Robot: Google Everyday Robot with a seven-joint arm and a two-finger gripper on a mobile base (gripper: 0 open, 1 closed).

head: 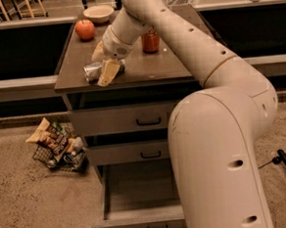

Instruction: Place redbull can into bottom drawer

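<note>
The redbull can (92, 71), silver and dented, lies on its side near the front left of the cabinet top (145, 69). My gripper (103, 65) reaches down from the right and is closing around the can's right end, with one finger in front (108, 72) and one behind. The can still rests on the top. The bottom drawer (140, 216) stands pulled open below, and its inside looks empty. My arm's large base hides the drawer's right part.
A red Coca-Cola can (150, 41) stands just right of my wrist. An apple (85, 29) and a white bowl (99, 13) sit at the back left. Two shut drawers (148, 120) lie above the open one. A wire basket of snacks (57, 146) sits on the floor left.
</note>
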